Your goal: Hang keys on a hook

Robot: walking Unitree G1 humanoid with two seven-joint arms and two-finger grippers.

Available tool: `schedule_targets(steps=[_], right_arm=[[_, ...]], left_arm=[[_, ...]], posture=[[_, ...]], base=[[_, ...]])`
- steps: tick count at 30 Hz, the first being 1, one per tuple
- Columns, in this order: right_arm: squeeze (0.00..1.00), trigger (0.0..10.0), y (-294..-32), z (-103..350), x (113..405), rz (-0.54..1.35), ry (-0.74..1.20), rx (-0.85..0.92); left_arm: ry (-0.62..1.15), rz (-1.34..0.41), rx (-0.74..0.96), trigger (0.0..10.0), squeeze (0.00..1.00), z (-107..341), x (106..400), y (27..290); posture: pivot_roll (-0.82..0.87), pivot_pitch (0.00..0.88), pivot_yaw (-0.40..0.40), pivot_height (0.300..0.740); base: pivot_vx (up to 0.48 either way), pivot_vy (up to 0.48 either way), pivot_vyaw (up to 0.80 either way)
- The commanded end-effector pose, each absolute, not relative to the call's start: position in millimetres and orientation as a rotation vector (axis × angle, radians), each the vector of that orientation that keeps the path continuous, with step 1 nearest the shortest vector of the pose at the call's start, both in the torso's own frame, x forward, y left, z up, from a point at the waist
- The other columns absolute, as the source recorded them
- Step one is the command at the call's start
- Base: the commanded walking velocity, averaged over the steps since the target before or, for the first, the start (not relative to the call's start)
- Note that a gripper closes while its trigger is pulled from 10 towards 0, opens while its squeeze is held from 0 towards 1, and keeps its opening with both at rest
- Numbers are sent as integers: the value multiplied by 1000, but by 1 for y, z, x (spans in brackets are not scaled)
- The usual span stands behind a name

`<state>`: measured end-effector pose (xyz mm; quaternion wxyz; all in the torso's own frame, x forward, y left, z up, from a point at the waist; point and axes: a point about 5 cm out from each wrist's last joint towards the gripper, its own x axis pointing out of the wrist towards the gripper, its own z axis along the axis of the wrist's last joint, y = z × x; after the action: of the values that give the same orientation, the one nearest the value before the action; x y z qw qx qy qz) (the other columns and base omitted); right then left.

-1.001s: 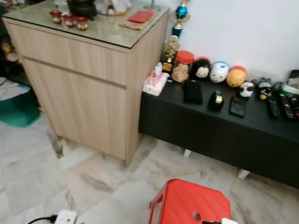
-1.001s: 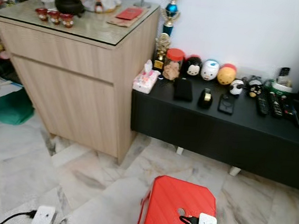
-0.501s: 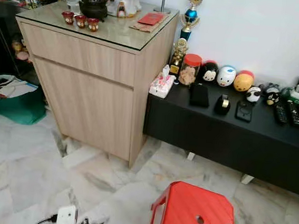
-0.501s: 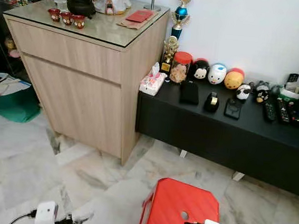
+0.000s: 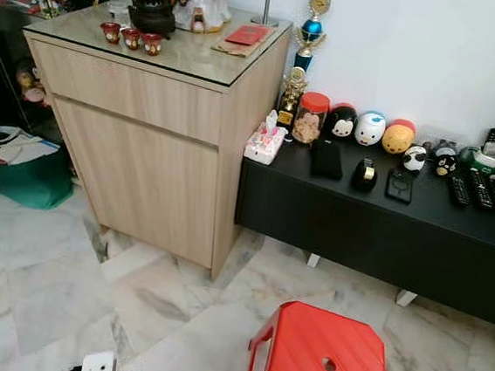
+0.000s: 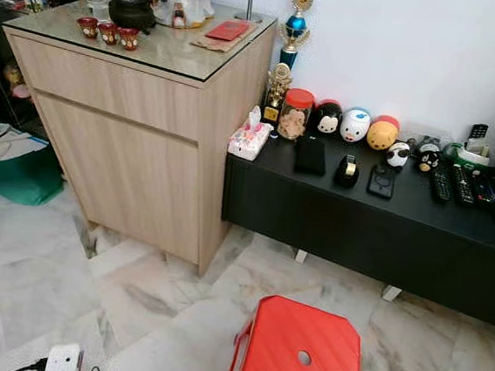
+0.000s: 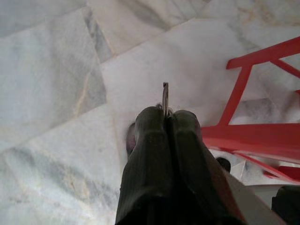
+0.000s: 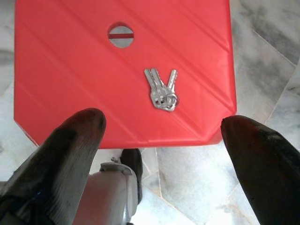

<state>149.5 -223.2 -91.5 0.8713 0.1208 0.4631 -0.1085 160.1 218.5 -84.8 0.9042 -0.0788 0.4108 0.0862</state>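
Marble floor (image 5: pixel 37 279), wood cabinet (image 5: pixel 147 132) at left w/ a low black worktop (image 5: pixel 384 225) beside it along the white wall. Left gripper (image 7: pixel 165 117) hangs over the floor, jaws pressed shut on a thin metal sliver, too little of it showing to name. Red stool (image 8: pixel 93 84) sits front right, cut off by the frame edge in the head views. Keys (image 8: pixel 161 91) lie flat on the stool seat, blades fanned toward its round hole, ring end nearer the edge. Right gripper (image 8: pixel 164 136) hovers above them, jaws wide apart, touching nothing.
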Motion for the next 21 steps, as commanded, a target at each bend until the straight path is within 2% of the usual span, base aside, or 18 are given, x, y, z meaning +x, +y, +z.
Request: schedule_targets(steps=[1, 9, 21], right_arm=[[0, 10000, -227, -90, 151, -259, 950, 280], [0, 10000, -223, -92, 149, -302, 948, 336], [0, 10000, -222, -91, 152, -289, 956, 325]], left_arm=[[866, 175, -155, 10000, 0, -87, 157, 217], [890, 159, -131, 10000, 0, -88, 154, 219], [847, 187, -135, 10000, 0, -84, 159, 225]], posture=[[26, 4, -63, 740], [24, 4, -1, 740], [26, 0, -19, 740]], base=[[0, 0, 0], [0, 0, 0], [-23, 0, 0]])
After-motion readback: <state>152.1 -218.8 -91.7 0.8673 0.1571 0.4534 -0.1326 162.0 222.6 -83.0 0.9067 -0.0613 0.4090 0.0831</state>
